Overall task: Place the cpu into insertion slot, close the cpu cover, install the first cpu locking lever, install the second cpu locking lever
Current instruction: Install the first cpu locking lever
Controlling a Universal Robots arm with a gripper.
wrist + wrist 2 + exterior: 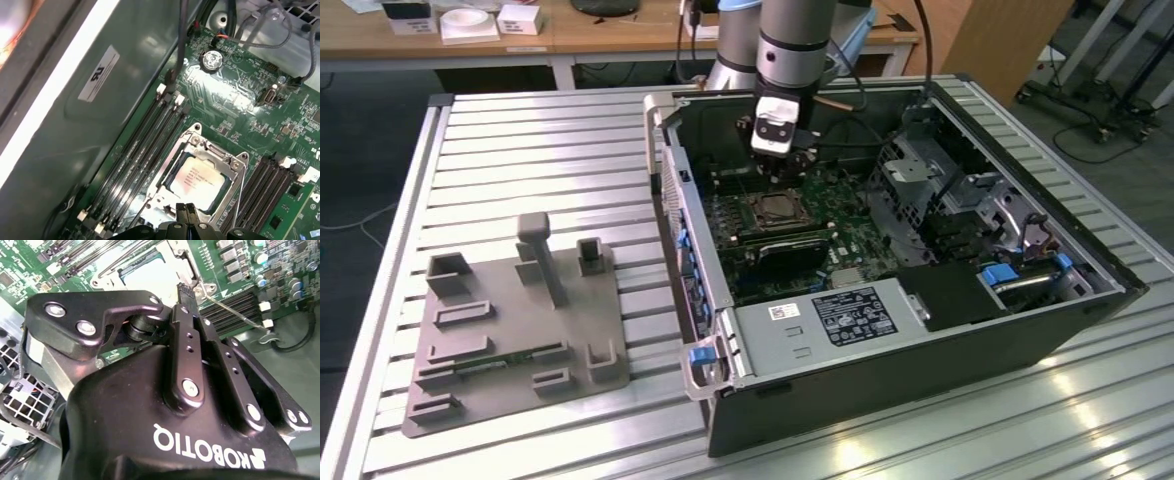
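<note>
White lettering crosses the body of the gripper (184,290) in the second wrist view. In the first wrist view, a white sticker (99,73) with a dark logo sits on the case wall (125,115), and the cpu (197,180) bears print too small to read. In the lower middle of the exterior view, a black label (854,315) on the power supply (774,350) is illegible.

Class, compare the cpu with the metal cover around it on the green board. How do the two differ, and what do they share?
The cpu is a solid pale plate, while the cover is an open frame with a large window. The cpu is the smaller of the two and sits inside that window, and the cover surrounds it. Both are silvery and squarish, and both appear to lie flat on the board.
</note>
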